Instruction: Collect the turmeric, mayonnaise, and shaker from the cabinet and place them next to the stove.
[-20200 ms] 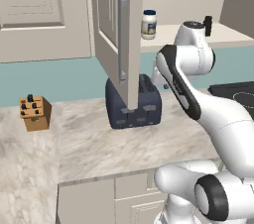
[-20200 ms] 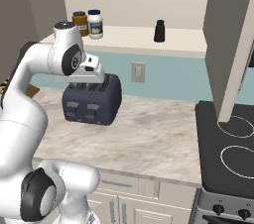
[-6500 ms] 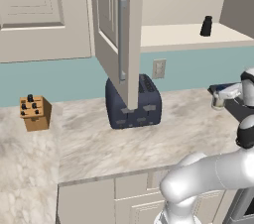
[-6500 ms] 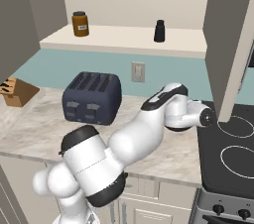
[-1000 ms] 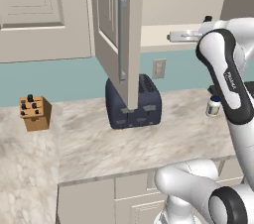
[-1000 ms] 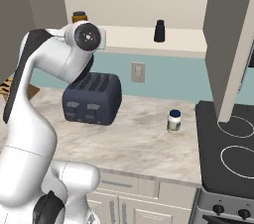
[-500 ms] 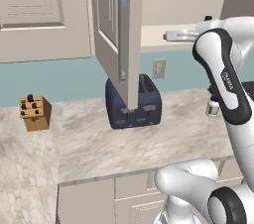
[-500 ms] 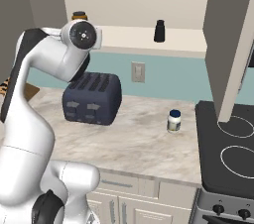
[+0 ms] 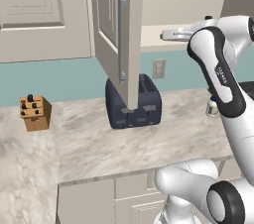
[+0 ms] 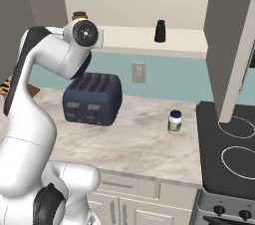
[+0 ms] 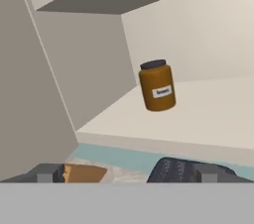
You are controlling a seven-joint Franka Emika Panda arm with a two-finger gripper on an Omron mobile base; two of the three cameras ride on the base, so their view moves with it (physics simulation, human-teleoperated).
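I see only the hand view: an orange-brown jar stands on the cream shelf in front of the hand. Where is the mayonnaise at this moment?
Observer: The mayonnaise stands upright on the counter, beside the left edge of the stove and not touching it.
Operator: And the shaker, is it on the same shelf as my jar?
Observer: Yes. The shaker stands on the same cabinet shelf, well to the right of the turmeric as the right base view shows it.
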